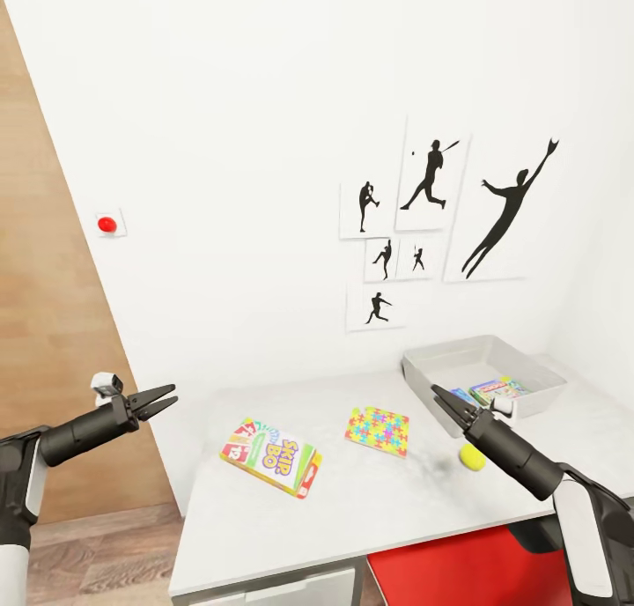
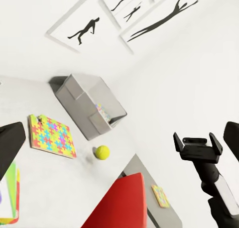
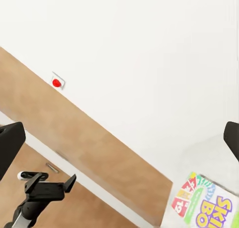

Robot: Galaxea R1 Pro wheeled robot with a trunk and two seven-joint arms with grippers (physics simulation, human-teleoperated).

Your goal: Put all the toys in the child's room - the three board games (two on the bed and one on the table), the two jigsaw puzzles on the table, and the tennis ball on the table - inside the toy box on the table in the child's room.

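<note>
On the pale table point(image 1: 264, 527) lie a colourful Skip-Bo board game point(image 1: 270, 456), a jigsaw puzzle point(image 1: 379, 431) and the tennis ball point(image 1: 473, 455). The grey toy box point(image 1: 440, 364) stands at the table's back right, holding a green board game point(image 1: 497, 387) and a blue one point(image 1: 462, 395). My right gripper point(image 1: 440, 399) hovers open just in front of the toy box, above the ball. Off the table's left edge, my left gripper point(image 1: 158, 401) hangs open and empty. The left wrist view takes in the toy box point(image 2: 74, 96), puzzle point(image 2: 51, 136) and ball point(image 2: 102, 152).
A red chair point(image 1: 458, 566) is tucked under the table's near right side. Sports silhouette pictures point(image 1: 431, 210) hang on the white wall, with a red button point(image 1: 106, 225) further left. A wooden panel point(image 1: 44, 324) rises at left. A small colourful square point(image 2: 160, 195) lies beyond the chair.
</note>
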